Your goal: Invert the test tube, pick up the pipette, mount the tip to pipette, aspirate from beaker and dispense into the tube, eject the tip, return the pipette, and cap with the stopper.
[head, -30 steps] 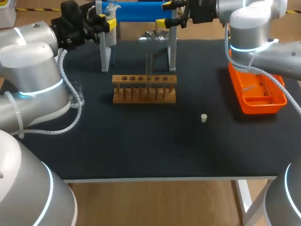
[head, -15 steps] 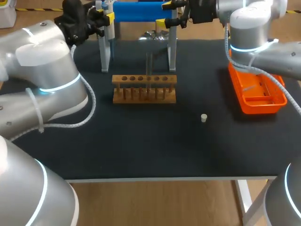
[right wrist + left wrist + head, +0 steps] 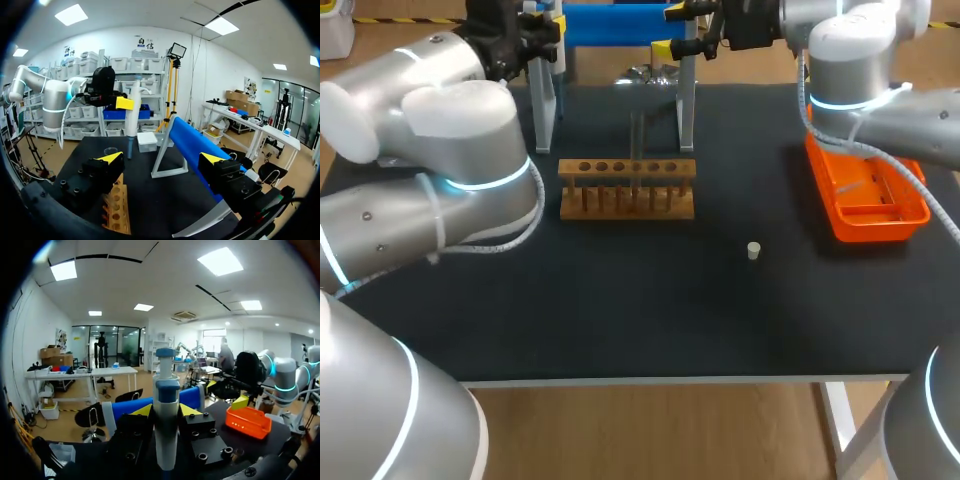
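Left claw around pipette, beside stand

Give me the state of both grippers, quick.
Left gripper: jaws shut on the pipette.
Right gripper: jaws open, holding nothing.

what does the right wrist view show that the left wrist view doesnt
Only the right wrist view shows the wooden rack, the beaker, and the left gripper from outside, with the pipette hanging from it above the table. Only the left wrist view shows the orange tray and the right arm. Both show the pipette gripped between the left gripper's fingers, and the stand's blue bar.
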